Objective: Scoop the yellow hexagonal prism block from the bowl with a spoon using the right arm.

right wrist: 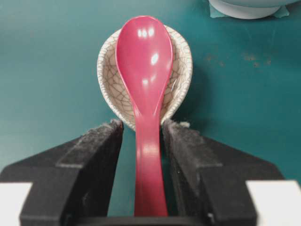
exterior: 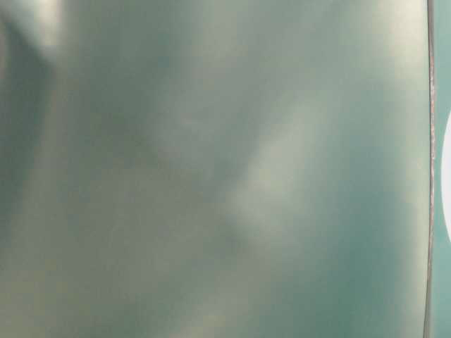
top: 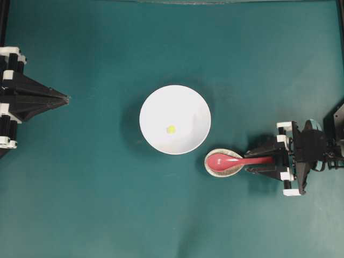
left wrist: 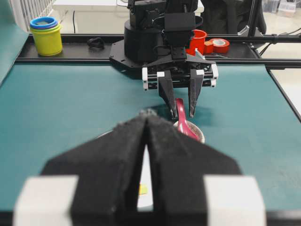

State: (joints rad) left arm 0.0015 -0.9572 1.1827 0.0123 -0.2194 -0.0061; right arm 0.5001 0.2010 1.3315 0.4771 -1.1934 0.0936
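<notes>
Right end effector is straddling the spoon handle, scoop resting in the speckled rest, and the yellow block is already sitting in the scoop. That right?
Not quite. The yellow block lies in the white bowl, as the overhead view shows; the spoon scoop is empty in the right wrist view. The rest holds: the right end effector straddles the handle, scoop in the speckled rest.

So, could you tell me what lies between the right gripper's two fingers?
The spoon's handle runs between the right gripper's fingers, with narrow gaps either side; the right wrist view shows it.
</notes>
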